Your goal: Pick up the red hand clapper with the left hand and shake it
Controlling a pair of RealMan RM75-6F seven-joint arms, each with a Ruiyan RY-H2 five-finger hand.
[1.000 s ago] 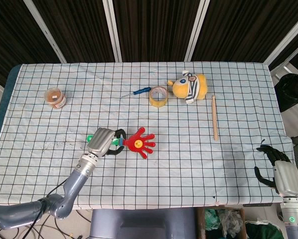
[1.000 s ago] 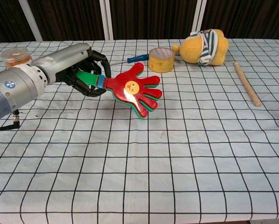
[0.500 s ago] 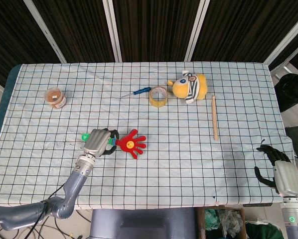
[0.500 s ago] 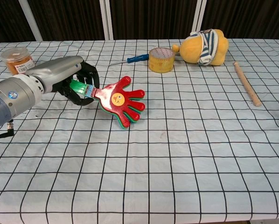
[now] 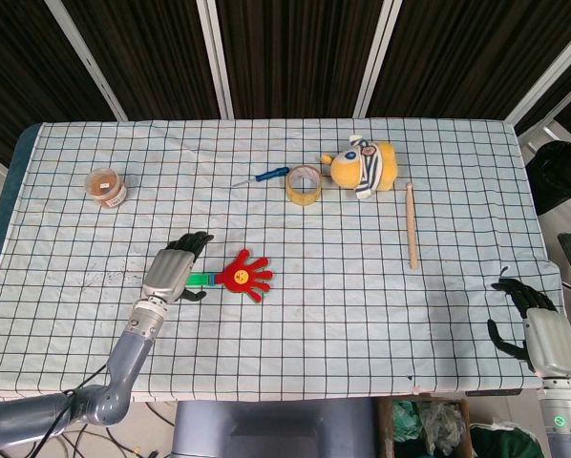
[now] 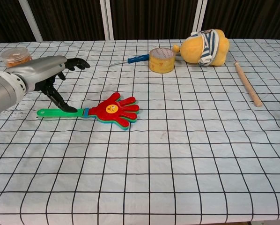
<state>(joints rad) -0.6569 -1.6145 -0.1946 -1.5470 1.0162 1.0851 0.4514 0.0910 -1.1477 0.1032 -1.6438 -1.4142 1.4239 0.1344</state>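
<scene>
Your left hand, a silver-backed shell with black fingers, sits low over the table with its fingers spread apart and holding nothing; one dark fingertip reaches down toward the surface. Its grey forearm runs back to the near left edge. Your right hand rests off the table's near right corner, black fingers loosely curled and apart, empty.
</scene>
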